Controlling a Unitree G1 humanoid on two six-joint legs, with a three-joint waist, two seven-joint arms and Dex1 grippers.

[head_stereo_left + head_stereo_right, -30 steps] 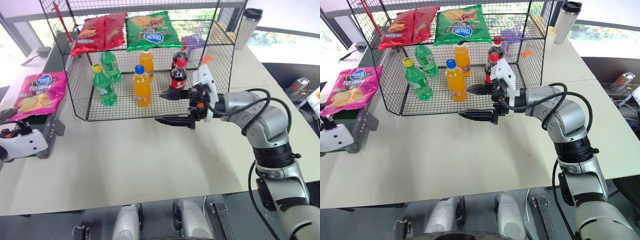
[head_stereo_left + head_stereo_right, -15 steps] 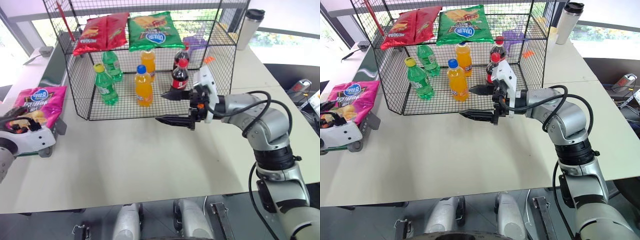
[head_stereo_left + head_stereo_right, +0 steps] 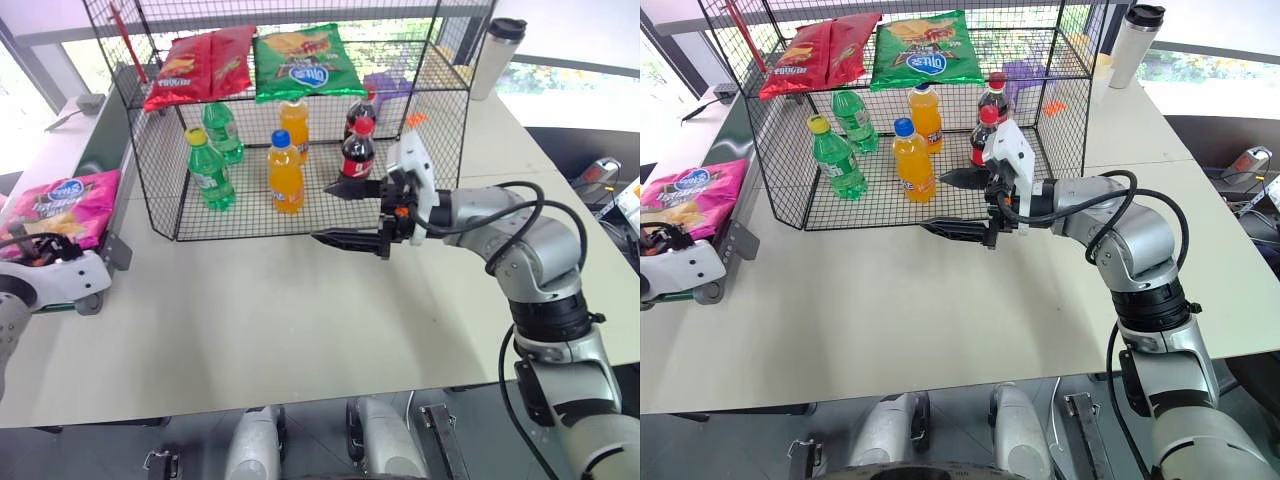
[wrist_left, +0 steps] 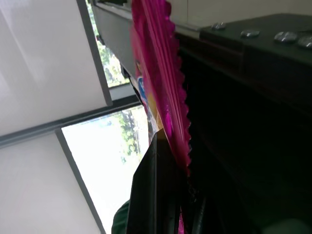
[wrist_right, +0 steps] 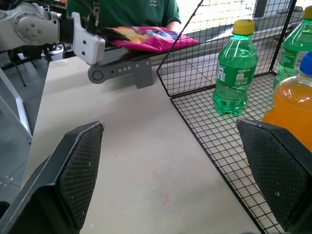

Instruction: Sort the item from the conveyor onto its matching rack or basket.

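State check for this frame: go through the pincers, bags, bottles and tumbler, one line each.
Left pincer: shut on pink bag.
Right pincer: open, holding nothing.
Pink bag: gripped at its edge, over the conveyor end.
Red bag: flat on the rack top tier.
Green bag: flat beside it.
Bottles: upright, capped, lower tier.
Tumbler: upright, lidded.

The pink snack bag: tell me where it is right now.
The pink snack bag lies at the robot's far left on the conveyor end, beside the black wire rack, its near edge pinched in the shut left gripper.
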